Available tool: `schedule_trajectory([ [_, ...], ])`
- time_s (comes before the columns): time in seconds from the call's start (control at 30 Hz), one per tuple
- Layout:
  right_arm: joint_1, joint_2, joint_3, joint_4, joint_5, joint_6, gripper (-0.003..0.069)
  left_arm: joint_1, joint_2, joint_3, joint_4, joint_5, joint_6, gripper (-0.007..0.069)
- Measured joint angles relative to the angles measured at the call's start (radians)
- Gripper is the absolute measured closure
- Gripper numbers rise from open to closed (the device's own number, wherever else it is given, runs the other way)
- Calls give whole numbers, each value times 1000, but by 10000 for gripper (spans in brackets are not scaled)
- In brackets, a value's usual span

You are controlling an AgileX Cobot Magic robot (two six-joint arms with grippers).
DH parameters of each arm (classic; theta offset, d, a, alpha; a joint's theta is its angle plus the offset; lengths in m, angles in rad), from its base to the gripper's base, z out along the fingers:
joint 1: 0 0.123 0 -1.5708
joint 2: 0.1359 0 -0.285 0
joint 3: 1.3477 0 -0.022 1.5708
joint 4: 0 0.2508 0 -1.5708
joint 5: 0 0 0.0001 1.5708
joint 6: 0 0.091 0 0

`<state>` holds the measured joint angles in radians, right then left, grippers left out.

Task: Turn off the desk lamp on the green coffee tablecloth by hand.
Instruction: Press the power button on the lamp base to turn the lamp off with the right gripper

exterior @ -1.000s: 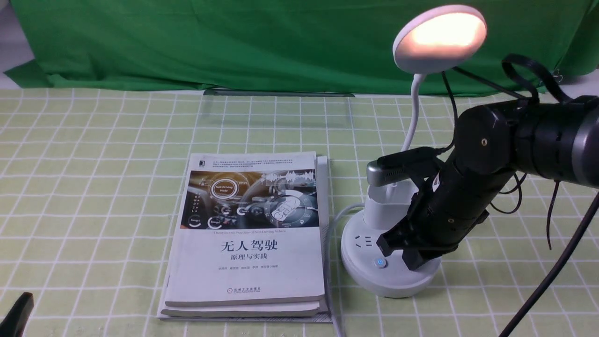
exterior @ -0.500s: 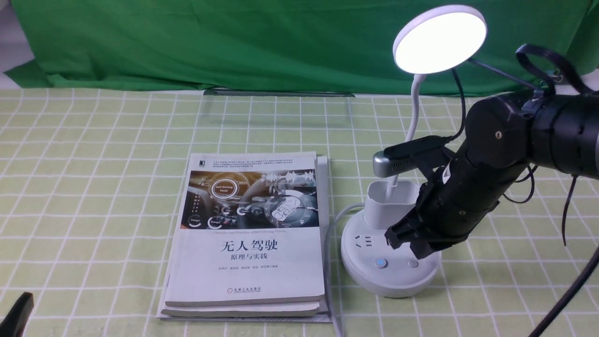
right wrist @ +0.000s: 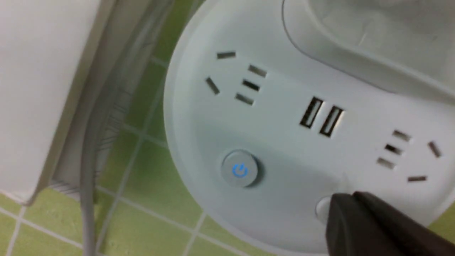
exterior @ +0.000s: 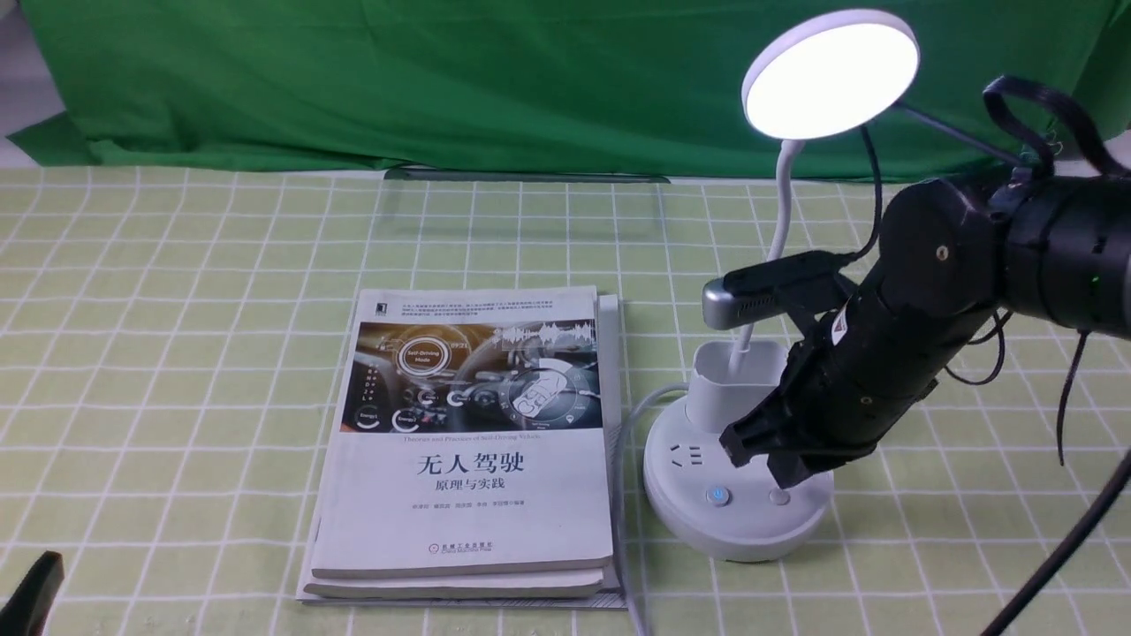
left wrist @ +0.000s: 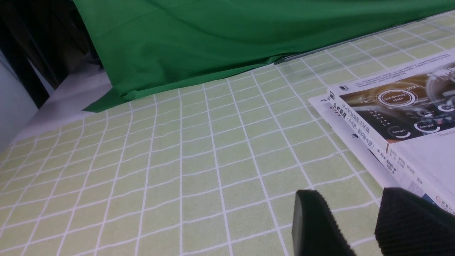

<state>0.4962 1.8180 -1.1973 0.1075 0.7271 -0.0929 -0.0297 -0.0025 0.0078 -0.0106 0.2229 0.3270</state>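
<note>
The white desk lamp stands on the green coffee tablecloth (exterior: pixel 177 353). Its disc head (exterior: pixel 831 75) glows white. Its round base (exterior: pixel 738 530) carries a blue-lit power button (exterior: pixel 718 496) and a plain button (exterior: pixel 778 496). My right gripper (exterior: pixel 767 464) is shut, tips just over the plain button. In the right wrist view the shut tips (right wrist: pixel 350 199) cover part of the plain button (right wrist: pixel 321 209), beside the blue button (right wrist: pixel 240 170) on the base (right wrist: pixel 284 117). My left gripper (left wrist: pixel 348 193) is open and empty, low over the cloth; in the front view only a black piece shows (exterior: pixel 31 592).
A stack of books (exterior: pixel 468 442) lies just left of the lamp base, with the lamp's white cord (exterior: pixel 623 442) running between them. A dark green backdrop (exterior: pixel 442 79) hangs at the table's back. Loose black cables (exterior: pixel 1060 389) trail from my right arm.
The lamp's light went from warm orange to white. My right gripper lifted off the base, uncovering the plain button, and now hovers just above it. The left arm has not moved.
</note>
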Motion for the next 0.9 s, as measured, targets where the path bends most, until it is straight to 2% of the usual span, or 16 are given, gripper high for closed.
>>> schedule_trajectory([
  [0.27, 0, 48, -20, 3, 16, -1, 612, 0, 0, 0, 0, 0, 0, 382],
  [0.67, 0, -85, 0, -17, 29, 5, 612, 0, 0, 0, 0, 0, 0, 382],
  [0.9, 1, -73, 0, -17, 23, 7, 612, 0, 0, 0, 0, 0, 0, 382],
])
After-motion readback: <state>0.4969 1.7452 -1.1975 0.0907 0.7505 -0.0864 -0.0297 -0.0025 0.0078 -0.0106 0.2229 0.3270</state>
